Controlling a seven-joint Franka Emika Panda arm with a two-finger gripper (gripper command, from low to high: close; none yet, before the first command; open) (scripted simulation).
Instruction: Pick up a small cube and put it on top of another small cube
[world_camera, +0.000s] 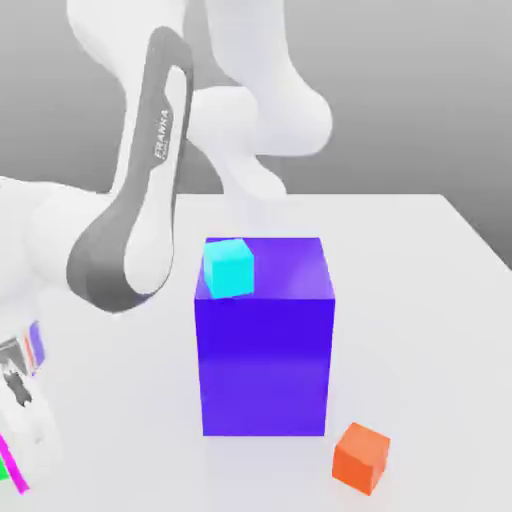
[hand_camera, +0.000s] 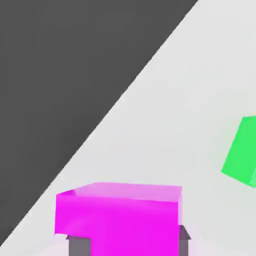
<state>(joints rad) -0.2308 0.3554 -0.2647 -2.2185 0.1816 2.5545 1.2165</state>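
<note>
One big glossy purple-blue block (world_camera: 265, 335) bears a cyan cube (world_camera: 229, 268) by an orange cube (world_camera: 360, 455) on the white surface (world_camera: 430, 280) in the exterior view, while the hand view has the jaws closed on the flat-faced magenta small cube (hand_camera: 119, 212), near the green cube (hand_camera: 242, 151) by the surface's edge.

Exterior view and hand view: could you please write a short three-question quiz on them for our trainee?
1. True or false: the cyan cube rests on top of the blue block.
2. Which cube lies on the table by the block, toward the exterior view's right? A) orange cube B) cyan cube C) yellow cube
3. Fill in: in the hand view, the magenta cube and the green cube are ____ (touching or apart).

Key: 1 true; 2 A; 3 apart.
</note>
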